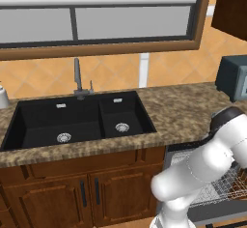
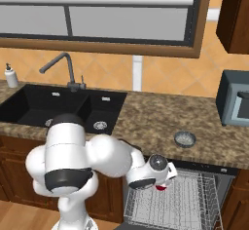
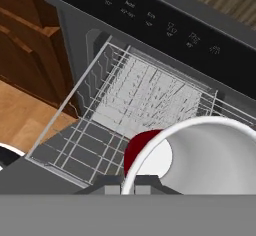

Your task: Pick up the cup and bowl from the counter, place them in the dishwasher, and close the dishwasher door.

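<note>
My gripper [image 3: 134,184] is shut on the rim of the pale off-white cup [image 3: 210,155], which tilts toward the camera in the hand view, a dark red patch beside its rim. It hangs over the white wire rack [image 3: 145,97] of the open dishwasher [image 2: 194,195], below the dark control strip [image 3: 165,25]. The dishwasher door [image 3: 25,177] lies folded down in front of the rack. The small grey bowl [image 2: 185,138] sits on the speckled counter [image 2: 151,117] just above the dishwasher, apart from the arm.
A black double sink [image 1: 72,121] with a faucet [image 1: 77,79] lies left of the dishwasher. A grey appliance [image 2: 236,102] stands at the counter's right end and a soap dispenser [image 2: 10,75] at the far left. Wooden cabinets [image 1: 62,193] flank the dishwasher.
</note>
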